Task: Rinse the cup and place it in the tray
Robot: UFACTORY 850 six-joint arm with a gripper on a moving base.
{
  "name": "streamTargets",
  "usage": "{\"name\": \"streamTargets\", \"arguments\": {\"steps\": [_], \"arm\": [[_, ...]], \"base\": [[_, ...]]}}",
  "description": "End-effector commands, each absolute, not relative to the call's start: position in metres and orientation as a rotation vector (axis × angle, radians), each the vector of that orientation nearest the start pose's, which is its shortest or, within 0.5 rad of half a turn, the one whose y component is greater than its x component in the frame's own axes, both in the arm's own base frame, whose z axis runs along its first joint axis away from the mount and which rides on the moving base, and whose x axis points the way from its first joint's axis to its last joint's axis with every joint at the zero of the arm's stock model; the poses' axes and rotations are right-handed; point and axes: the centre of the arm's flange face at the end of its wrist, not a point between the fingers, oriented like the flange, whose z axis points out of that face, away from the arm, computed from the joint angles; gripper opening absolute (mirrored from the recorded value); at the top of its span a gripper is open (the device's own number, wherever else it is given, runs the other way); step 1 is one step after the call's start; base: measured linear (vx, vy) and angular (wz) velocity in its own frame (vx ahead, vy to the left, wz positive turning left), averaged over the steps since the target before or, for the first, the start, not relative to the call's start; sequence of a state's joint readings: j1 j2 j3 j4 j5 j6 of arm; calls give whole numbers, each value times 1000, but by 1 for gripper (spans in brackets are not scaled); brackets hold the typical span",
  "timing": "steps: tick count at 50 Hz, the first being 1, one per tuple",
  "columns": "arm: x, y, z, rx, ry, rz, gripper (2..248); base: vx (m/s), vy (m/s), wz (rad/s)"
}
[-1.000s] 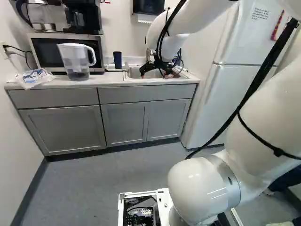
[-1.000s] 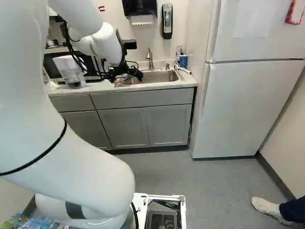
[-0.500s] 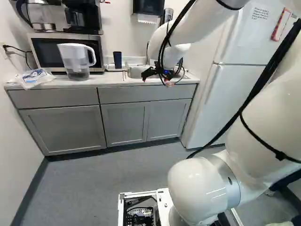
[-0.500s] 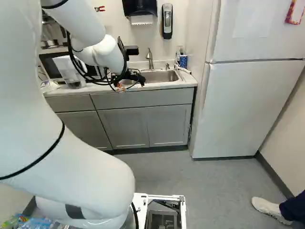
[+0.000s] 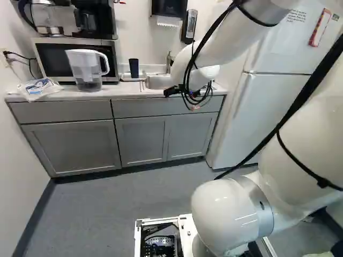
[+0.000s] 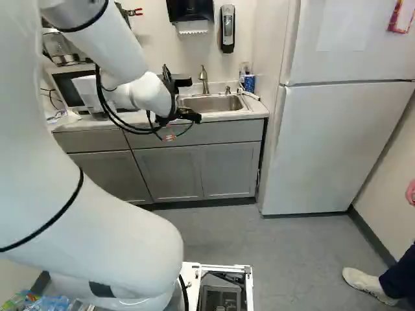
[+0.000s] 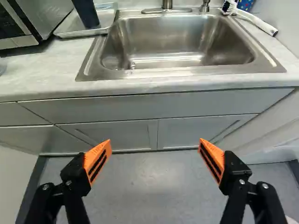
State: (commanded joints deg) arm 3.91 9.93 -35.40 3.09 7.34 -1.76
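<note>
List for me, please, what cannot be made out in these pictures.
- Cup: rim cut off by the wrist view's edge.
- Whether it is wet: too small to tell, left base view.
- Tray: hidden behind the arm, right base view.
- Pitcher: partly hidden there too.

Sink (image 7: 163, 42): smooth, shiny metal. Faucet (image 6: 203, 77): satin metal. Cup (image 7: 86, 14): smooth, material unclear. Tray (image 7: 81, 33): glossy, looks like clear plastic. Surface (image 7: 46, 70): smooth, stone-look. Pitcher (image 5: 83, 61): glossy plastic. Bag (image 5: 38, 87): crinkled plastic. Arm (image 6: 123, 240): smooth, glossy. Floor (image 7: 149, 186): smooth, faint sheen.
</note>
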Motion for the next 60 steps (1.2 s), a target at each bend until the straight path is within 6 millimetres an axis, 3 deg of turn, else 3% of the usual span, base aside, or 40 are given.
{"name": "streamTargets", "arguments": {"steps": [35,60], "arm": [[349,11,426,-2685,-24,-1611,247],[311,4,393,-2622,-11,-1724,247]], "base": [[0,0,0],[0,0,0]]}}
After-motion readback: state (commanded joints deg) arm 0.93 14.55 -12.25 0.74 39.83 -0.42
